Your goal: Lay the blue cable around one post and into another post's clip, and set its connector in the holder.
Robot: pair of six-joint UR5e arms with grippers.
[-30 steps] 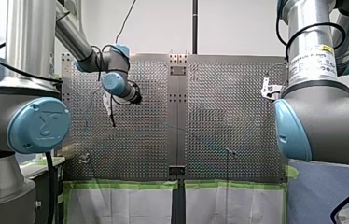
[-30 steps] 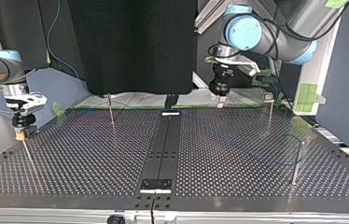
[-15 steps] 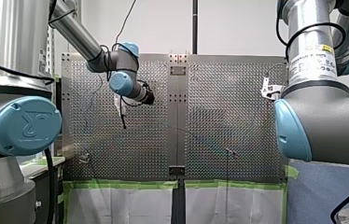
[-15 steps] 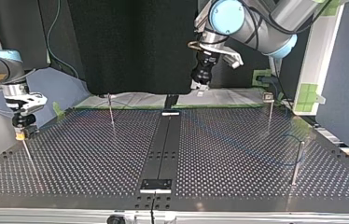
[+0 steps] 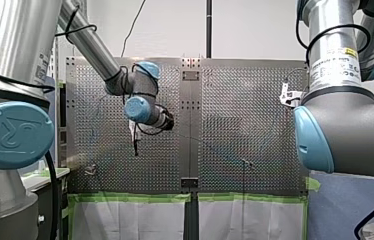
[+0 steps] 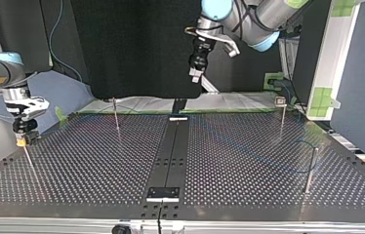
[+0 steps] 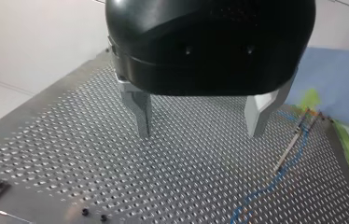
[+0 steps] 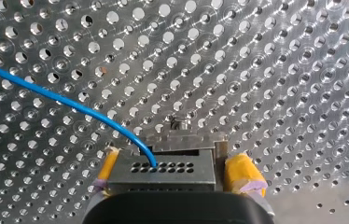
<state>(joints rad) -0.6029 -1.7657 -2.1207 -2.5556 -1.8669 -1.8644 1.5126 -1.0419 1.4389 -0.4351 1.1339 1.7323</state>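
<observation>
Right wrist view: right tool [image 8: 175, 173] clenched on connector [image 8: 163, 168], blue cable [image 8: 70, 105] running out ahead over the surface [image 8: 256, 70], probably anchoring that end; left wrist view: left tool [image 7: 199, 130] released, empty, cable slack below and beside it.

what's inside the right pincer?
A metal connector between the right pincer's yellow pads, the blue cable running into its holed face. Its underside and the panel behind it are covered.

Right tool [image 8: 175, 157], yellow pads [image 8: 240, 175] clamped on grey connector [image 8: 163, 175] — blue cable [image 8: 60, 100] curving off, perforated panel behind
</observation>
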